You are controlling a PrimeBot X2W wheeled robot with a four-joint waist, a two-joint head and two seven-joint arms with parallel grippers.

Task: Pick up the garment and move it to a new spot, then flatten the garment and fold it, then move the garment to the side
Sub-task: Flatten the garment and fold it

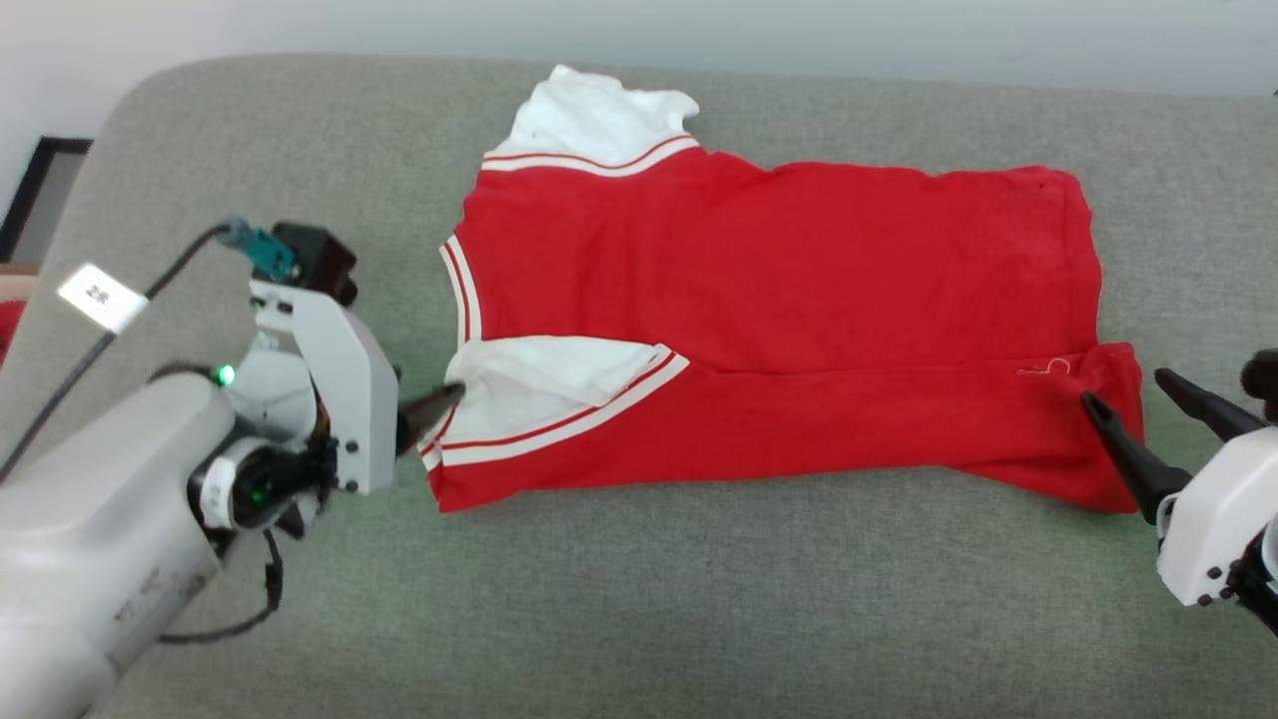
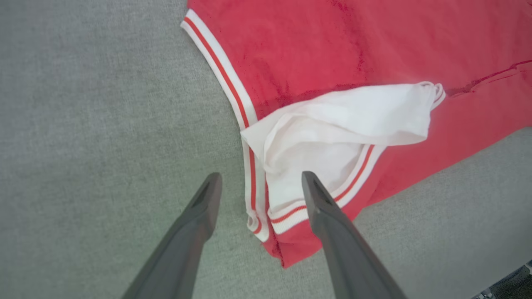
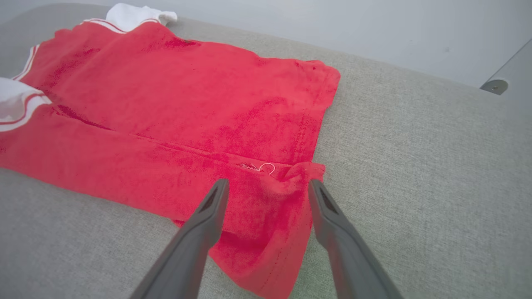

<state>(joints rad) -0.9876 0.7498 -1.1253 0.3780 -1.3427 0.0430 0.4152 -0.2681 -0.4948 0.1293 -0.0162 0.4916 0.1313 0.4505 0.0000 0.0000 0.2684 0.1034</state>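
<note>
The garment (image 1: pixel 779 300) lies spread on the grey cushion (image 1: pixel 639 599), plain red side up, with no lettering visible. Its near long edge is folded over onto the body, and a white sleeve (image 1: pixel 544 374) lies on top at the left. Another white sleeve (image 1: pixel 594 115) sticks out at the back. My left gripper (image 1: pixel 439 404) is open at the collar end; in the left wrist view its fingers (image 2: pixel 262 176) straddle the striped trim (image 2: pixel 253 182) without pinching it. At the hem corner, my right gripper (image 1: pixel 1126 387) is open, fingers (image 3: pixel 269 182) either side of the folded red hem (image 3: pixel 270 216).
The grey cushion extends in front of and to the right of the garment. A pale wall (image 1: pixel 899 40) runs behind it. A dark frame (image 1: pixel 35 190) and a bit of red (image 1: pixel 8 330) sit off the left edge. A metal fitting (image 3: pixel 496 85) shows beyond the right end.
</note>
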